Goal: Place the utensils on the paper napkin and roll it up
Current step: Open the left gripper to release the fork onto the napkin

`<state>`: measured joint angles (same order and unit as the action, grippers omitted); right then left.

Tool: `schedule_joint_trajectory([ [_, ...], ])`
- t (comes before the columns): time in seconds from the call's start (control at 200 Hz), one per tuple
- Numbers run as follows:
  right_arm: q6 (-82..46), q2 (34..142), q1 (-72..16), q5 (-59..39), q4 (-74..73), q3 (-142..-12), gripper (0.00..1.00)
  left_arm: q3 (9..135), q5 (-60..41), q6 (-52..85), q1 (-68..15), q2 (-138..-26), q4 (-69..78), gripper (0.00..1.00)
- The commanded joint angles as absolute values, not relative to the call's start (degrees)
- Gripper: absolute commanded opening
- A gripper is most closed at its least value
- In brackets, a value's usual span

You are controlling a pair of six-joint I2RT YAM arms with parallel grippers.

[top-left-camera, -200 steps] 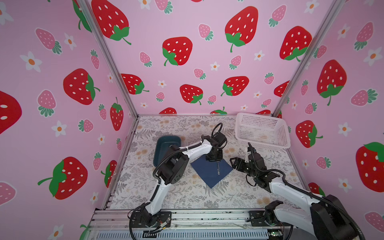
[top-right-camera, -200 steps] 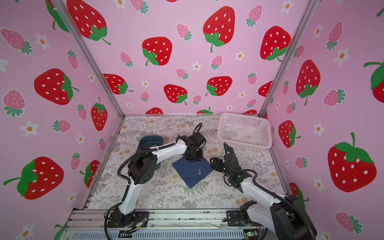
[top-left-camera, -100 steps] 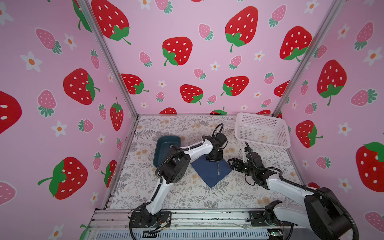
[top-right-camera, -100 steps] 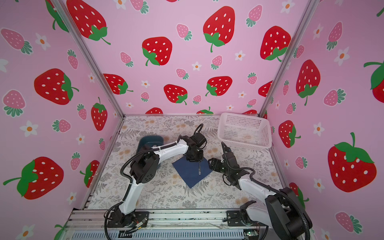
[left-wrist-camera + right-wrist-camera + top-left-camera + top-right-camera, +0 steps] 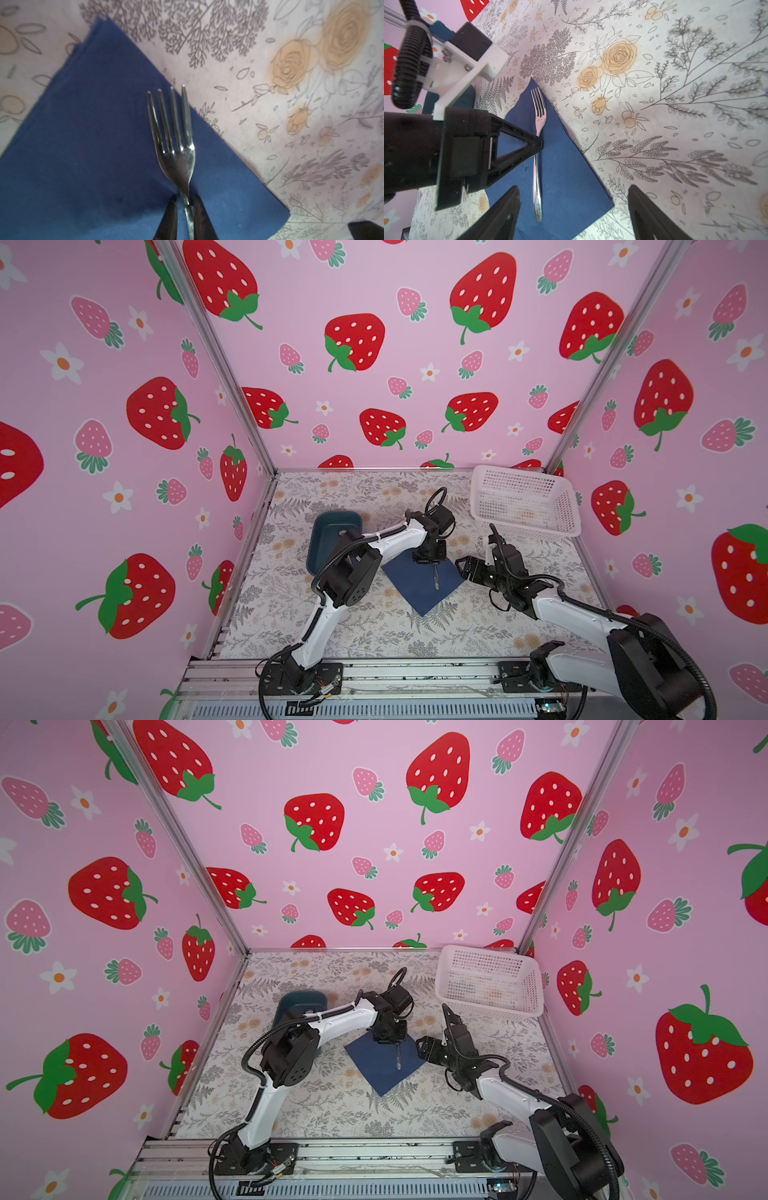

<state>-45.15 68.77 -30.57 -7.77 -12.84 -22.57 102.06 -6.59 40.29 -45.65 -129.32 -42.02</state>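
Fork tines only in wrist views, left gripper astride neck, clamp unclear, right gripper apart

No readable text, label, brand, number or sign in any view.

Fork: faint stamped mark near the end of the handle in the right wrist view, too small and blurred to read.

Walls: printed strawberries and flowers only.

Table cover: line-drawn ferns and roses only.
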Motion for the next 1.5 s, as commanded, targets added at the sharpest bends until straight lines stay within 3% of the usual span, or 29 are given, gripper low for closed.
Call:
schedule_joint_trajectory([
  [0.0, -45.8, 68.8, -30.2, -7.9, -13.6, -23.6, 0.83, 103.3, -5.6, 39.8, -45.8, -129.4, -43.3, 0.15],
  [0.16, -45.9, 68.8, -30.2, -7.7, -13.4, -23.6, 0.83, 103.2, -5.7, 39.2, -45.8, -128.8, -43.4, 0.11],
  [1.281, -46.2, 69.0, -30.0, -7.4, -12.6, -23.4, 0.83, 94.2, -4.8, 47.7, -45.3, -123.9, -37.3, 0.09],
  [1.491, -46.0, 68.7, -30.0, -7.4, -12.6, -23.4, 0.83, 94.0, -5.5, 47.7, -45.3, -123.9, -37.1, 0.13],
])
